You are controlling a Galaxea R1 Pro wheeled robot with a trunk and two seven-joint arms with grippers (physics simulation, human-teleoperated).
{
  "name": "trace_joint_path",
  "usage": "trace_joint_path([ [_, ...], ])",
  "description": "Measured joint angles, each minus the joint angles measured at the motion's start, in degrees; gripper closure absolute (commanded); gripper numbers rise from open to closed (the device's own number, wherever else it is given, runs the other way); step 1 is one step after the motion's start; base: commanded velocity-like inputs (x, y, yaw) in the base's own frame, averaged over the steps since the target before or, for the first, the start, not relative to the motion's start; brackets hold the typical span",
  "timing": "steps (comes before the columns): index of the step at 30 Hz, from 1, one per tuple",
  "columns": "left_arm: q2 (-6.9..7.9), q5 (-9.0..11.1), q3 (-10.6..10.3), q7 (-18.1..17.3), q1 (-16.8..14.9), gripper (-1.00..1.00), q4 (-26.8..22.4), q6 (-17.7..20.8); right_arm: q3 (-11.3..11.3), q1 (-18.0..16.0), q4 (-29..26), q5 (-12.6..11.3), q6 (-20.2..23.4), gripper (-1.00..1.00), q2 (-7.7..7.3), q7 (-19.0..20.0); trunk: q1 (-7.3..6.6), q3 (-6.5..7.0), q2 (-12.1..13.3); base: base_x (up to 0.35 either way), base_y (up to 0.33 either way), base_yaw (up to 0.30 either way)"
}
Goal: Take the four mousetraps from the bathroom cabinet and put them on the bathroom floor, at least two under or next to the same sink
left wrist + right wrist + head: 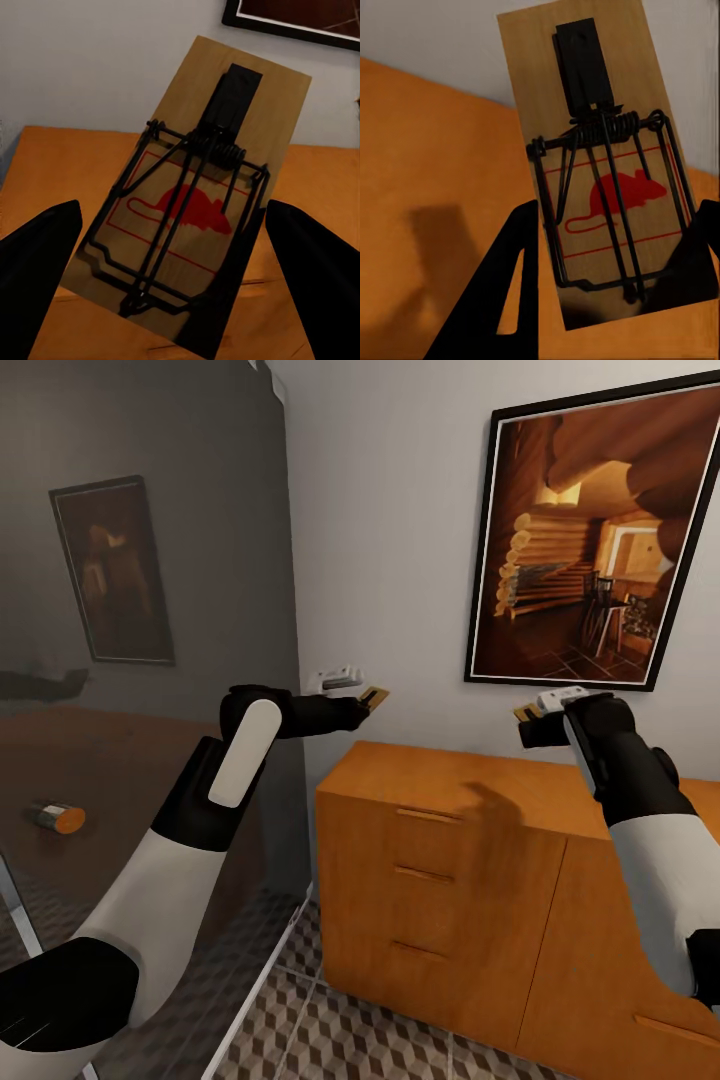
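- The pale wall [400, 540] fills the background of the head view, with a dark reflective panel [150, 560] to its left.
- The cabinet [480, 880], orange-brown with stacked drawers and slim bar handles, stands against that wall on the cube-patterned bathroom floor [330, 1030].
- A framed picture of a log interior [590, 540] hangs on the wall above the cabinet.
- Both arms are raised in front of the wall, above the cabinet top.
- The left gripper [368, 705] has its fingers [41, 247] on either side of one mousetrap [191, 202], pinching it by its edges; the trap sits tilted in the air over the cabinet top.
- The right gripper [530, 720] pinches a second mousetrap [600, 165] between its fingers [510, 285], likewise held up over the cabinet.
- Each trap is a tan board with a dark wire spring and a red mouse print.
- A small orange-ended can [55, 817] lies in the dark panel's reflection.
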Motion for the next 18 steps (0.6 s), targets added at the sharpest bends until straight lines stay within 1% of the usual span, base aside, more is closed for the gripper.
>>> trace_joint_path([
  [1,-0.01,0.0,0.0,0.0,0.0,1.00,0.0,0.0,0.0,0.0,-0.1,0.1,0.0,1.00,-0.48,0.0,0.00,0.00,0.0,-0.063,-0.057,0.000],
  [3,-0.03,0.0,0.0,0.0,0.0,1.00,-0.1,0.0,0.0,0.0,-0.3,0.0,0.0,1.00,-0.95,0.0,0.01,0.00,0.0,-0.131,-0.123,0.000],
  [6,-0.03,0.1,0.0,0.0,0.0,1.00,-0.1,0.0,-0.1,0.0,-0.4,-0.1,0.0,1.00,-1.26,0.0,0.02,0.00,0.0,-0.188,-0.174,0.000],
  [18,0.05,0.1,-0.1,0.0,0.0,1.00,-0.2,0.1,0.0,0.0,-0.6,-0.1,0.0,1.00,-1.38,0.1,0.02,0.00,0.0,-0.247,-0.220,0.000],
])
